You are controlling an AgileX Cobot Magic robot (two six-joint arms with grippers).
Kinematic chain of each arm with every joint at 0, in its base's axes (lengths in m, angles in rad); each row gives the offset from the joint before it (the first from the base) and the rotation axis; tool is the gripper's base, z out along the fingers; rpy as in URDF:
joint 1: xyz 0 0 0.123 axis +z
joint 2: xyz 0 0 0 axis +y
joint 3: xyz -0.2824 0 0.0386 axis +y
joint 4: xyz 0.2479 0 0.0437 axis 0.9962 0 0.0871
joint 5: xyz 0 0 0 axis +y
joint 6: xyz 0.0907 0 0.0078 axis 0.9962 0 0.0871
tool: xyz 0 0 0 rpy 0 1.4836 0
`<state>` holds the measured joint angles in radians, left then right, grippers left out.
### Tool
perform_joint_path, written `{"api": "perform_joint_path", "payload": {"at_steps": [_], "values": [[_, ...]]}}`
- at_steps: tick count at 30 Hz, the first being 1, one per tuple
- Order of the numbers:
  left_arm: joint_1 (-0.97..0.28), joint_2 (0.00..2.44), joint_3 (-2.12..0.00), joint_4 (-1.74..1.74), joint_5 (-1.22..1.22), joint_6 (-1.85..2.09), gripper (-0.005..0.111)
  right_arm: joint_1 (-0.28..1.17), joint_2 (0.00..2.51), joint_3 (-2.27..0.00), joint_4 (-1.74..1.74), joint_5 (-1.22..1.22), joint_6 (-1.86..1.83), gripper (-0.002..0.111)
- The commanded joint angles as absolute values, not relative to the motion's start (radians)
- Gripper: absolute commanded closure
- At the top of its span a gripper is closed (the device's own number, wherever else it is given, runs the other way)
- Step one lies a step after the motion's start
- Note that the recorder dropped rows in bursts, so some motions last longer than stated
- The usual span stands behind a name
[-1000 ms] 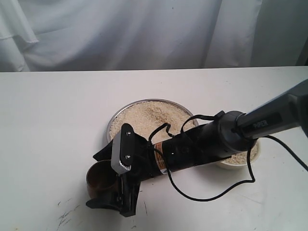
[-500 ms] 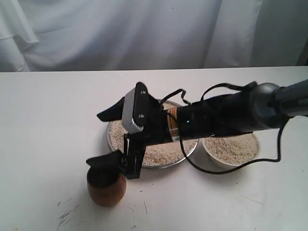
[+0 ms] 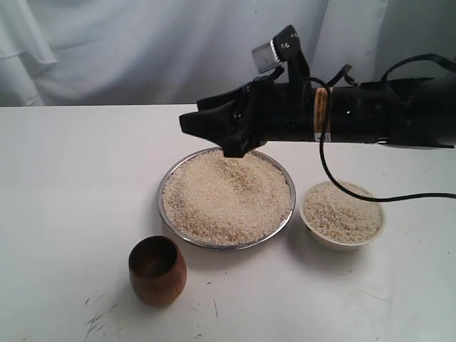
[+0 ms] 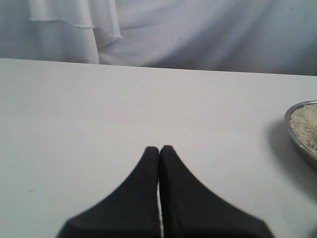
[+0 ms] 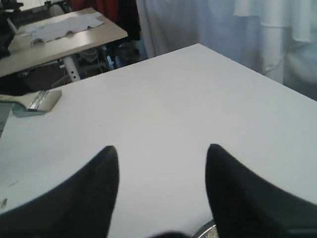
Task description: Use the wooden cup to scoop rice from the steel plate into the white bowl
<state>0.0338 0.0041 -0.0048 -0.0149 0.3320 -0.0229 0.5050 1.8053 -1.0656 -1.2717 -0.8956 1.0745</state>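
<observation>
The wooden cup [image 3: 157, 269] stands upright and alone on the table, in front of and left of the steel plate [image 3: 165, 214]. A flat heap of rice [image 3: 226, 198] fills the plate. To the plate's right, the white bowl [image 3: 377, 229] also holds rice [image 3: 340, 211]. My right gripper [image 3: 206, 135] hangs open and empty in the air above the plate's far rim, well away from the cup. In the right wrist view the right gripper [image 5: 162, 151] has its fingers spread wide over bare table. My left gripper [image 4: 159, 148] is shut on nothing, with the plate's rim [image 4: 295, 130] off to one side.
A white curtain [image 3: 178, 50] hangs behind the table. A black cable [image 3: 356, 194] droops from the right arm over the bowl. Dark scuff marks [image 3: 100, 317] lie near the table's front left. Past the table, the right wrist view shows another bench [image 5: 54, 37].
The right gripper, which was around the wooden cup, has let it go, risen and swung back and to the right over the plate. The cup stays standing on the table.
</observation>
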Motion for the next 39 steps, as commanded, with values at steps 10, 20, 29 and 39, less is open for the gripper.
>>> {"api": "perform_joint_path", "payload": {"at_steps": [10, 20, 29, 39], "values": [[0.036, 0.0, 0.0, -0.016, 0.319, -0.024, 0.107, 0.403, 1.666, -1.064, -1.293, -0.887, 1.25, 0.108], [0.036, 0.0, 0.0, -0.016, 0.319, -0.024, 0.107, 0.388, 1.481, -1.064, -1.34, -0.609, 1.325, 0.108], [0.036, 0.0, 0.0, -0.016, 0.319, -0.024, 0.107, 0.388, 1.379, -1.064, -1.343, -0.289, 1.448, 0.108], [0.036, 0.0, 0.0, -0.016, 0.319, -0.024, 0.107, 0.388, 1.362, -1.064, -1.343, -0.032, 1.44, 0.108]]}}
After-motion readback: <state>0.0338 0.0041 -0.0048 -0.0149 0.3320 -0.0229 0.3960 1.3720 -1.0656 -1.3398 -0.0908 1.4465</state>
